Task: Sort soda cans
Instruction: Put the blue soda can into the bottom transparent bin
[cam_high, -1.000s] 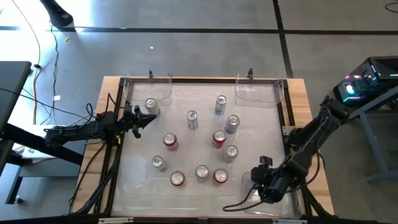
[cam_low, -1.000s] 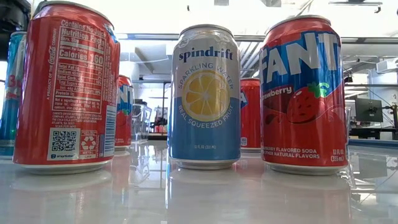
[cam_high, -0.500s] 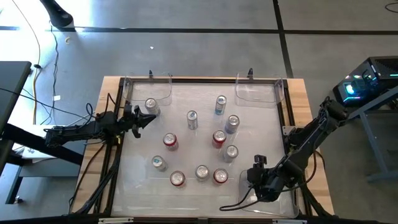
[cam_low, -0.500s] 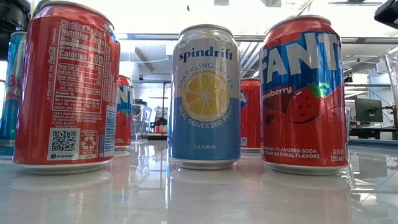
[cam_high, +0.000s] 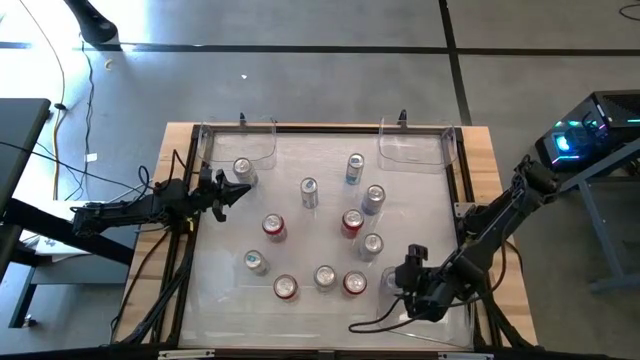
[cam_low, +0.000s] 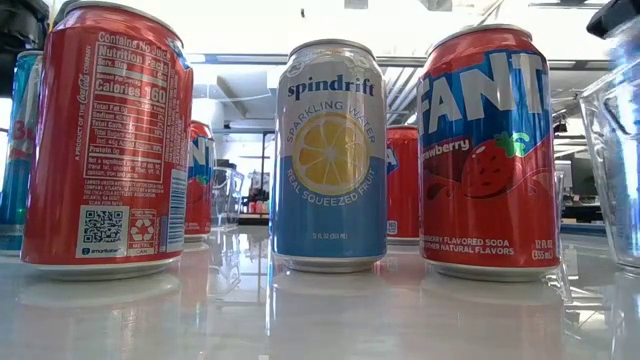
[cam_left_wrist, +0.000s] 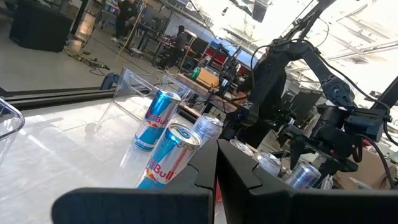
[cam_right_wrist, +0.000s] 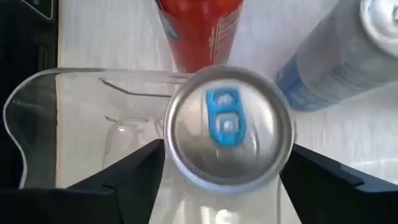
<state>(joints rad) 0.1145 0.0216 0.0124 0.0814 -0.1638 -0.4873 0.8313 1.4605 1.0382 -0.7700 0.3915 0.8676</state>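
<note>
Moved, high view: right gripper (cam_high: 412, 282) has shifted left along the near edge; left gripper (cam_high: 232, 187) unchanged, jaws closed, beside a can (cam_high: 243, 170).
Low view: clear bin (cam_low: 613, 165) now enters at right, beside the Fanta can (cam_low: 488, 150).
Right wrist view: jaws spread wide around a silver-top can (cam_right_wrist: 227, 127) over the bin.
Soda cans: others stand loose mid-counter (cam_high: 300, 235).

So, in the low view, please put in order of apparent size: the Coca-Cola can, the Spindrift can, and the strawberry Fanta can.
1. Coca-Cola can: looks largest.
2. Strawberry Fanta can: slightly smaller.
3. Spindrift can: smallest.

The first two are close, and nearness to the camera probably causes the differences, so true sizes stay unsure.
</note>
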